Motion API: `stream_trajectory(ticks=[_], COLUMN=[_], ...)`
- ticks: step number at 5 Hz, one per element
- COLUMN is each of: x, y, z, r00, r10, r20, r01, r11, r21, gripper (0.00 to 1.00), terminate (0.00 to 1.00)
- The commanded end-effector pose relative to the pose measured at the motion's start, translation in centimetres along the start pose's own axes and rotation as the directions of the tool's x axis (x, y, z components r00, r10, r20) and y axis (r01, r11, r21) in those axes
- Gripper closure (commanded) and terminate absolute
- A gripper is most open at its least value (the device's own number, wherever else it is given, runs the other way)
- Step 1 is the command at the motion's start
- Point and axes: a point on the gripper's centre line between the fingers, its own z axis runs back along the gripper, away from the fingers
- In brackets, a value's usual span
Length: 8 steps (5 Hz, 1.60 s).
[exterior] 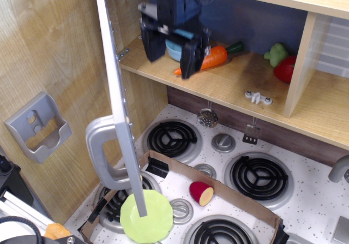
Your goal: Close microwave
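The microwave is a wooden compartment (229,88) in the toy kitchen. Its flat grey door (117,102) stands wide open, seen edge-on, with a chunky silver loop handle (101,151) on its outer side. My black gripper (170,55) hangs in the mouth of the compartment, to the right of the door and apart from it. Its two fingers (189,58) are spread and hold nothing. Inside lie a toy carrot (210,57) and a light blue bowl (175,48), partly hidden behind the fingers.
A green vegetable (276,53) and a red one (286,68) lie at the compartment's right. A small grey holder (39,126) is on the left wall. Below is a stovetop (262,176) with a cardboard strip (229,192), a green plate (147,216) and a red fruit half (200,193).
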Motion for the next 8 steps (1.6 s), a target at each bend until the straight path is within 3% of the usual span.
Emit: stream_trajectory(ticks=[1,3,5,7,8], x=[-0.9,-4.1,-6.8,-8.0,-7.6], y=[2.8,5.3,6.5,6.7,6.7], z=[6.6,9.2,8.8,5.7,4.0], r00=[0.997,0.989,0.979,0.983,0.987], r10=[-0.073,-0.134,-0.157,-0.148,-0.148], r20=[0.027,-0.062,-0.128,-0.110,-0.065], r01=[0.070,0.141,0.174,0.159,0.153], r11=[0.994,0.982,0.975,0.982,0.984], r21=[0.084,0.128,0.136,0.103,0.087], gripper=[0.00,0.00,0.00,0.00,0.00], terminate=[0.00,0.00,0.00,0.00,0.00])
